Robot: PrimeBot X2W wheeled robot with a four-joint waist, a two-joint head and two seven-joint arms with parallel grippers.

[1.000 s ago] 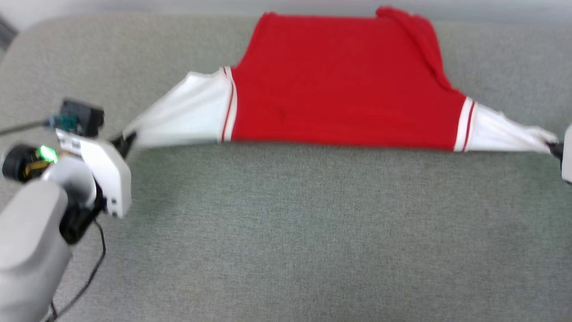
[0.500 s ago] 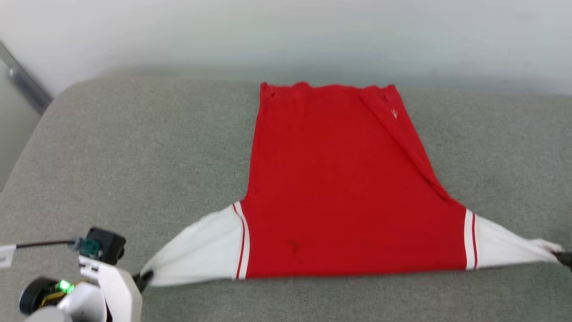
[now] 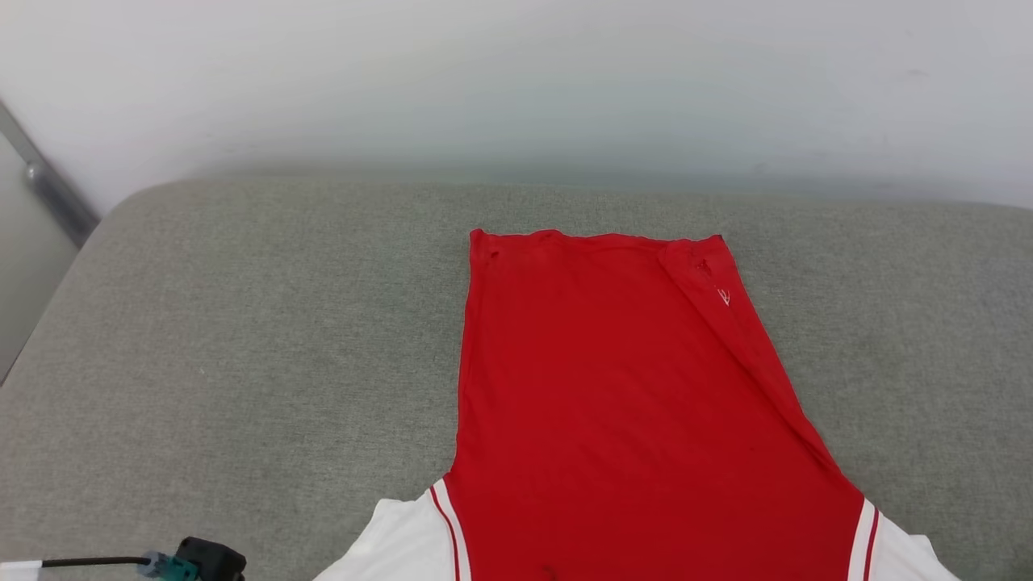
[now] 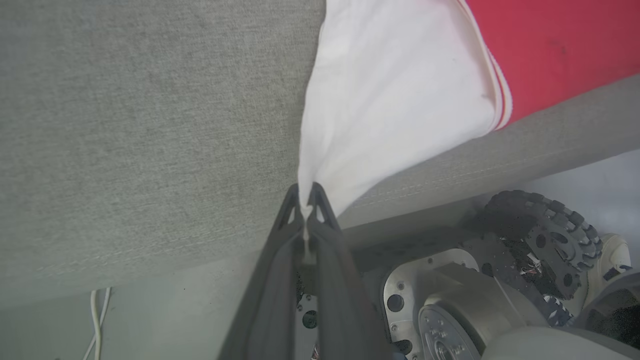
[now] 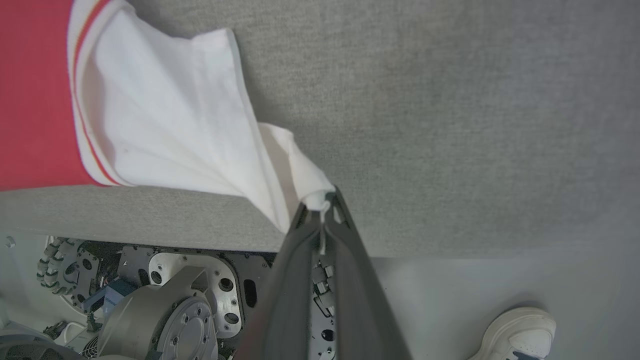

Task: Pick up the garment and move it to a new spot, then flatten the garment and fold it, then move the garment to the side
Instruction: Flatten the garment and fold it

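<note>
The garment (image 3: 613,403) lies plain red side up on the grey cushion (image 3: 242,339), hem toward the wall, white sleeves at the head view's bottom edge. In the left wrist view my left gripper (image 4: 304,196) is shut on the tip of one white sleeve (image 4: 390,100), pulled taut near the cushion's front edge. In the right wrist view my right gripper (image 5: 320,202) is shut on the tip of the other white sleeve (image 5: 170,130). The red body (image 4: 560,45) and striped trim (image 5: 75,100) show beside each sleeve. Lettering and number are hidden.
A pale wall (image 3: 516,81) rises behind the cushion. The robot's wheeled base (image 4: 500,290) sits below the cushion's front edge. A person's white shoe (image 5: 515,332) stands on the floor at the right. A cable and camera block (image 3: 194,561) show at the head view's lower left.
The head camera has tilted up: the wall has come into view and both grippers have slipped past the bottom edge. The garment stays stretched between the sleeves.
</note>
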